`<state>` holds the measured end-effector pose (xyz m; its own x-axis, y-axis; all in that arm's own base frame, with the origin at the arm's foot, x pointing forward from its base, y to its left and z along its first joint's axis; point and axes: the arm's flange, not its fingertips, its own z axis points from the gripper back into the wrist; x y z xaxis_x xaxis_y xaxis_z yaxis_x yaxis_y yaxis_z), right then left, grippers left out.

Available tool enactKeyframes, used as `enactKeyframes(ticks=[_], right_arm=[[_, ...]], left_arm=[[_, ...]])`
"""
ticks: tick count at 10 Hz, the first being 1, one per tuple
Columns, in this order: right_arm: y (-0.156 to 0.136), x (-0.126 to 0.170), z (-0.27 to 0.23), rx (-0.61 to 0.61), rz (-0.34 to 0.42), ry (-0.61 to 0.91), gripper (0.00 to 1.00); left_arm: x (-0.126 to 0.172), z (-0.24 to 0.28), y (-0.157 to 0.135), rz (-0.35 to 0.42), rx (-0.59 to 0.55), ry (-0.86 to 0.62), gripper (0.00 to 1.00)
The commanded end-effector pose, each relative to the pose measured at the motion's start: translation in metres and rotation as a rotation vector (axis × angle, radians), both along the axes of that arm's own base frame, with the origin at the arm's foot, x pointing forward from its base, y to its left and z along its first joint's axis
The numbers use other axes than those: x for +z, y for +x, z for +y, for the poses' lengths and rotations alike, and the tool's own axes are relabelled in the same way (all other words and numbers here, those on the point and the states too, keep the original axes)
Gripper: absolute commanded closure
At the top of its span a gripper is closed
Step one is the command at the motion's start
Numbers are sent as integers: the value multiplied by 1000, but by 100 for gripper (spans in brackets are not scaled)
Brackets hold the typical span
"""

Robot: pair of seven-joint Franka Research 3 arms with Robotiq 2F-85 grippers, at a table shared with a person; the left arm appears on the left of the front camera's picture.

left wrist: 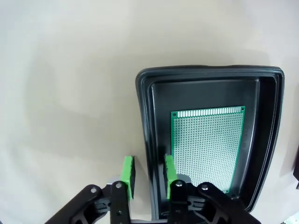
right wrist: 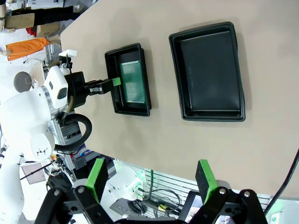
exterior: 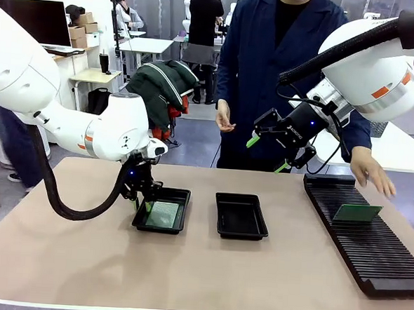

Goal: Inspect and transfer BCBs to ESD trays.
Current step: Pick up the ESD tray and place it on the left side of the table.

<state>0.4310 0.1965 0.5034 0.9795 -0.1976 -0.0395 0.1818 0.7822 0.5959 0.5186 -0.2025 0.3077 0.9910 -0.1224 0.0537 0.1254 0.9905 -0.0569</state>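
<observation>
The left pincer (exterior: 146, 202) sits low at the left-centre of the front view, at the left rim of the left-hand tray (exterior: 183, 194). Its own wrist view shows the fingers slightly apart astride that rim. One green pad (left wrist: 128, 176) is outside over the table (left wrist: 56, 93) and the other is inside the tray. A sliver of table shows between the outer pad and the rim, so it grasps nothing.

A green board (left wrist: 208, 147) lies flat on this tray's floor, toward the lower right of that frame. Its edge runs beside the inner pad, and I cannot tell whether they touch.

At the centre of the front view the second tray (exterior: 242, 217) lies near the first but apart from it.

Above it, right of centre, the right pincer (exterior: 267, 154) hangs in the air, fingers spread wide and released.

A person stands behind the table, with one hand (exterior: 225, 119) at upper centre. The other hand (exterior: 374, 174) is over the far end of the ribbed rack (exterior: 369, 256) at the right edge. A second board (exterior: 357, 213) stands tilted in the rack's slots.
</observation>
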Motion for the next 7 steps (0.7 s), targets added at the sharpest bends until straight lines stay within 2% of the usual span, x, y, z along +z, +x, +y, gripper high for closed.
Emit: enactKeyframes(ticks=[1, 2, 3, 4, 6, 7], right_arm=[[3, 1, 1, -5, 4, -18, 0], [3, 1, 1, -5, 4, -18, 0], [3, 1, 1, -5, 4, -18, 0], [3, 1, 1, -5, 4, -18, 0], [3, 1, 1, -5, 4, -18, 0], [3, 1, 1, -5, 4, -18, 0]], left_arm=[[-2, 0, 3, -3, -21, 10, 74], [-2, 0, 2, -2, -23, 9, 83], [-3, 0, 2, -1, -22, 5, 85], [-3, 0, 3, 0, -22, 4, 93], [-2, 0, 2, 1, -19, 1, 100], [-3, 2, 1, 2, -19, -1, 100]])
